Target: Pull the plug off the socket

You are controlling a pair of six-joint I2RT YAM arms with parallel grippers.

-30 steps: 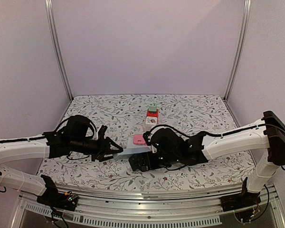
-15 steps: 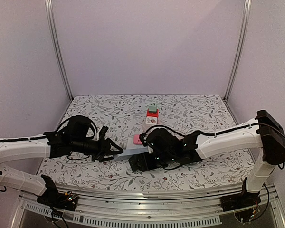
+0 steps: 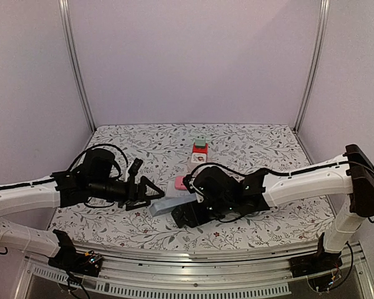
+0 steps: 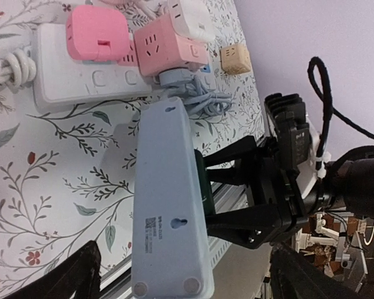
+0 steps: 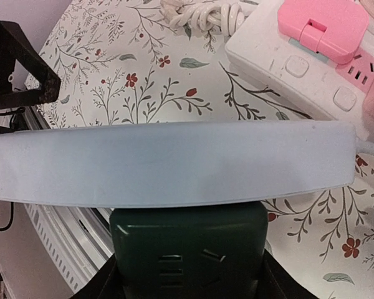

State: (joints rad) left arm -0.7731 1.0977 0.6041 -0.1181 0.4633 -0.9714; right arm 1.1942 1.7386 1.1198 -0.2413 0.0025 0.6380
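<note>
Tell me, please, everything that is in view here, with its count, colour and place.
blue strip: 1, pale blue, between the grippers
green plug: 1, dark green, against the blue strip
white strip: 1, white, on the mat
pink plug: 1, pink, on the white strip
pink cube: 1, pink, at the white strip's end
white cube: 1, white, beside the pink cube
beige cube: 1, beige, alone on the mat
mat: 1, floral, under everything
left gripper: 1, black, open
right gripper: 1, black, shut on green plug
</note>
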